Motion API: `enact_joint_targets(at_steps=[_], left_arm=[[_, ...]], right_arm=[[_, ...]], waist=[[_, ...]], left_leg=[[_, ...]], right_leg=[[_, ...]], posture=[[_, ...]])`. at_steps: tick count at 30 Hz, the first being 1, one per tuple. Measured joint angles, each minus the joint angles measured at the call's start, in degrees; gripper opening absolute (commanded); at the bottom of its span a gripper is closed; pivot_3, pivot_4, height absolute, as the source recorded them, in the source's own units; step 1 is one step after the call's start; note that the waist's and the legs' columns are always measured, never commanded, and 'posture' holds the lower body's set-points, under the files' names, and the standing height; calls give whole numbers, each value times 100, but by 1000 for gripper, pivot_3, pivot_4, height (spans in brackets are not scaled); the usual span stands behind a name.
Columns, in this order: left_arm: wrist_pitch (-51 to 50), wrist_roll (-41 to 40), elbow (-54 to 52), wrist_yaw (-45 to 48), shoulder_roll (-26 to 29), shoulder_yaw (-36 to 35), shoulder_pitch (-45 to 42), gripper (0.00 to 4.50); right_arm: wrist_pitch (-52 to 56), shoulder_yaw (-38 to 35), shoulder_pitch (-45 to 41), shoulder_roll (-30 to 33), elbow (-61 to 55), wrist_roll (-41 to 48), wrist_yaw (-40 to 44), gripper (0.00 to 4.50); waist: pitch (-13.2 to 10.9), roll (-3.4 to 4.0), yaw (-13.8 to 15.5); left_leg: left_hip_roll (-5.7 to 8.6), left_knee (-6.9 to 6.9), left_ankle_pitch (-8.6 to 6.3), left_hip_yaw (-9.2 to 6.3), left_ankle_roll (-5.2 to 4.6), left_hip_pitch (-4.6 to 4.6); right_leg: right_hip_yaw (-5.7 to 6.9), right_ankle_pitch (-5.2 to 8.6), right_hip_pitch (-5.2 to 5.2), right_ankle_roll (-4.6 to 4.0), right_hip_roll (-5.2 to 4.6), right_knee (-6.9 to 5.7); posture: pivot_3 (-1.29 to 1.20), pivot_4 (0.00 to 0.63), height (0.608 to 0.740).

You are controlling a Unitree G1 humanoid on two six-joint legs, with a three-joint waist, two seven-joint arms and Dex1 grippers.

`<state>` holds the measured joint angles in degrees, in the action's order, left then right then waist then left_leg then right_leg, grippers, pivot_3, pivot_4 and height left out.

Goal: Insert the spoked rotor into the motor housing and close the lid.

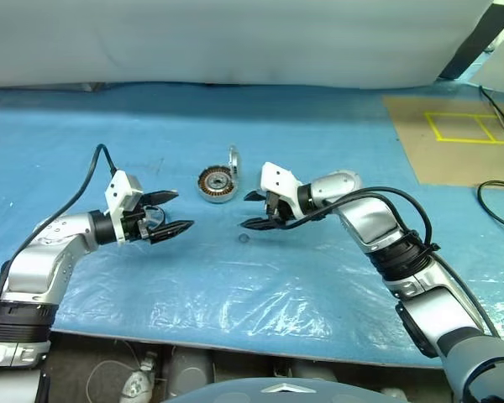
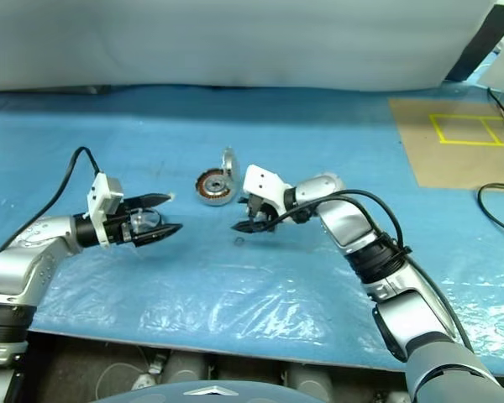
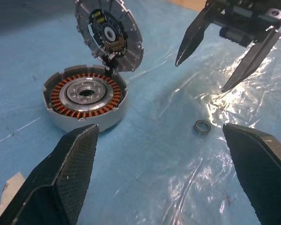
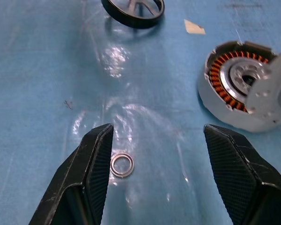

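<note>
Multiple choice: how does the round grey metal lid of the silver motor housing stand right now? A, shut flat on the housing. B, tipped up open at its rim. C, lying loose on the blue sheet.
B: the round grey metal lid stands tipped up at the rim of the silver motor housing, whose copper windings lie bare.

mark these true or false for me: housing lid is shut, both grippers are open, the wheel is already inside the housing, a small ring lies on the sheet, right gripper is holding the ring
1. The lid is shut. False: it stands open, hinged up at the rim of the housing.
2. Both grippers are open. True: left gripper and right gripper hold nothing.
3. The spoked wheel sits inside the housing. False: it lies apart on the blue sheet.
4. A small ring lies on the sheet. True.
5. The right gripper holds the ring. False: the ring lies loose by one finger.
</note>
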<state>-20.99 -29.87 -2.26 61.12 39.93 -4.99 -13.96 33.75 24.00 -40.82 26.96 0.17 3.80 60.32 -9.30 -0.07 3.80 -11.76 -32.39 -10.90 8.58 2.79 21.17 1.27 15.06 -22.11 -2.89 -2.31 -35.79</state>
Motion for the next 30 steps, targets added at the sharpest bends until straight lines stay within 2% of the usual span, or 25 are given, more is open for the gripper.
enact_joint_targets(at_steps=[13, 18, 25, 30], left_arm=[[-219, 131, 234, 212, -46, 314, -281, 4466], [-97, 365, 639, 256, -129, 460, -817, 4466], [1238, 1430, 2650, 852, -208, 1098, -2429, 4466], [2948, 2296, 4590, 1368, -754, 1649, -3530, 4466]], right_arm=[[-72, -377, 860, 202, -333, 104, -419, 3196], [-26, -579, 983, 212, -432, 210, -552, 3196], [213, -812, 1192, 234, -577, 246, -918, 3196], [476, -1003, 1540, 219, -816, 313, -1231, 3196]], waist=[[0, 0, 36], [0, 0, 28], [0, -1, 51], [-1, -2, 157]], left_leg=[[0, 0, -4, 1, 7, 2], [1, -5, 0, 1, 0, -2], [9, -5, 9, 0, -14, 1], [13, -4, 11, -4, -16, 11]], right_leg=[[0, 0, -2, 0, -1, 0], [0, -1, 0, 0, 0, -5], [-1, -2, 2, 2, -2, -2], [2, -2, -1, 3, -2, 2]], posture=[[0, 150, 740], [0, 150, 740], [0, 150, 740], [0, 150, 740]])
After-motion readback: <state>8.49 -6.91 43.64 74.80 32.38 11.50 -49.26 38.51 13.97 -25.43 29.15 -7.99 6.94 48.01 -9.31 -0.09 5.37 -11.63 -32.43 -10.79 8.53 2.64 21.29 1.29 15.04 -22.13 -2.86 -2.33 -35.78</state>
